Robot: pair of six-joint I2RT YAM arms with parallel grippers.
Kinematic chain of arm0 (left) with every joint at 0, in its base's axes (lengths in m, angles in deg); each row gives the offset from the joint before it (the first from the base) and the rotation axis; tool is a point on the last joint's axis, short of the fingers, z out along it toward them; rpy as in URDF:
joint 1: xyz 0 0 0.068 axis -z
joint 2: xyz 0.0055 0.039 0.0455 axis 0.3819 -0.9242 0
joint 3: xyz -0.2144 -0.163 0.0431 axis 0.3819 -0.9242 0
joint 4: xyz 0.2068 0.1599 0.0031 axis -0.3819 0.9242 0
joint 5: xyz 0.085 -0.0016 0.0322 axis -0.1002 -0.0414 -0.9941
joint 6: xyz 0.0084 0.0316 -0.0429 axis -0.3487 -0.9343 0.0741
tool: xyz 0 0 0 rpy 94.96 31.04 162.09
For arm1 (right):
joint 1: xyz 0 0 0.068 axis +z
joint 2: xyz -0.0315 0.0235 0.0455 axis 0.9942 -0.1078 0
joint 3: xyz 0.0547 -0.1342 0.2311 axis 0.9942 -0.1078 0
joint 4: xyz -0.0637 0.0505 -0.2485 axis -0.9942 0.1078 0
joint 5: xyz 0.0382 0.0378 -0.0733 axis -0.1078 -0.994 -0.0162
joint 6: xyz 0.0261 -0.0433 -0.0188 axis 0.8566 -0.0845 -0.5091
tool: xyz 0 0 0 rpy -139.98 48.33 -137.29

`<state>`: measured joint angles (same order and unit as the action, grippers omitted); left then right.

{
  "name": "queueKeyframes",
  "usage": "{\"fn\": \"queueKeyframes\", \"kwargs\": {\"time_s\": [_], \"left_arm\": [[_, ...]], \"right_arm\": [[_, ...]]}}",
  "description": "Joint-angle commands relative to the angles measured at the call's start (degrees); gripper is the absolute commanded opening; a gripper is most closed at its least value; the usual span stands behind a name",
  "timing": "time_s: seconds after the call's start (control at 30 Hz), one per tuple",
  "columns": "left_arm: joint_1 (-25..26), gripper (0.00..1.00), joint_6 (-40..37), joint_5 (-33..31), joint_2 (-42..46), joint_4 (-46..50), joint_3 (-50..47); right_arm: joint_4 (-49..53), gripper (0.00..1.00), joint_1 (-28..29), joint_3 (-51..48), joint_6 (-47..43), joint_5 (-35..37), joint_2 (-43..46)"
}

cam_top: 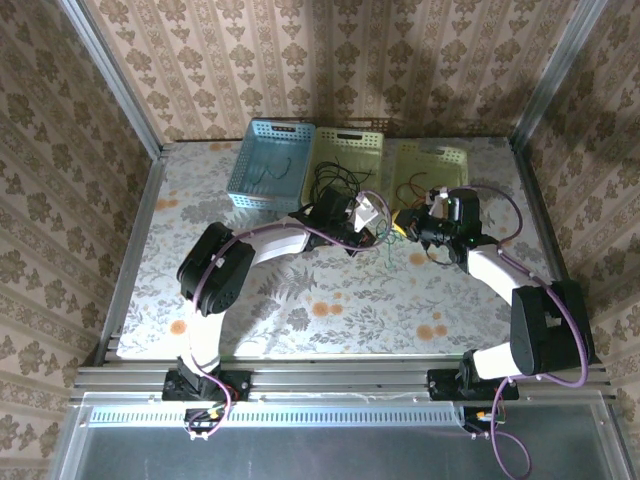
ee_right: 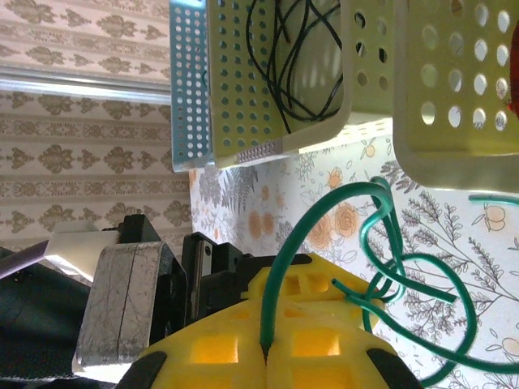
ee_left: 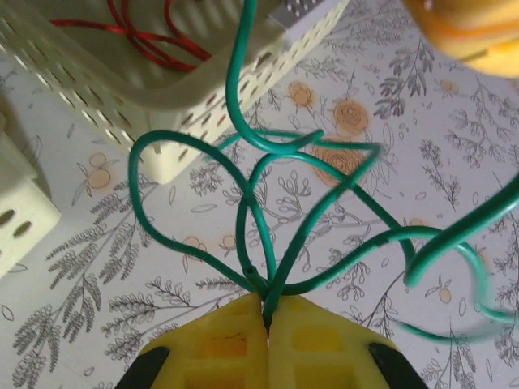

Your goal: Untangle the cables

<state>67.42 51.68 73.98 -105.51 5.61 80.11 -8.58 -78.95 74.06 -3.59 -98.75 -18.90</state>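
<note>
pinching one thin green looped cable [ee_left: 242, 49], the left fingers [ee_left: 274, 324] and right fingers [ee_right: 272, 350] were fully closed (its loops strung between them).

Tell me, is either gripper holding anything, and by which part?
Both hold the green cable: the left gripper pinches several strands where its loops meet; the right gripper pinches a single strand.

Three baskets in a row along the far edge of the table [cam_top: 330, 310]: blue basket [cam_top: 272, 163] on the left, pale green basket [cam_top: 352, 150] in the middle with black cables [cam_top: 335, 180] looped inside, yellow basket [cam_top: 440, 165] on the right. Just near of them, left end effector [cam_top: 380, 226] and right end effector [cam_top: 408, 226] close together, thin green cable [cam_top: 388, 252] trailing between and just below them.
</note>
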Motion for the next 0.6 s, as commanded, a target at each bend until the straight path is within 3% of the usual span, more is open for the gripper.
{"fn": "queueKeyframes", "kwargs": {"time_s": [0.0, 0.23, 0.57], "left_arm": [[-1.8, 0.00, 2.9, -0.3, 2.2, -3.4, -3.3], [-5.9, 0.00, 6.5, -2.6, 7.5, -7.2, -13.1], [-9.8, 0.00, 8.4, -2.2, 14.1, -9.0, -22.2]], "right_arm": [[1.6, 0.07, -0.3, 0.1, 0.5, 3.9, 4.8], [9.5, 0.07, -2.2, -3.8, -0.5, 21.2, 16.1], [20.4, 0.08, -7.9, -8.8, 2.4, 37.4, 29.3]]}}
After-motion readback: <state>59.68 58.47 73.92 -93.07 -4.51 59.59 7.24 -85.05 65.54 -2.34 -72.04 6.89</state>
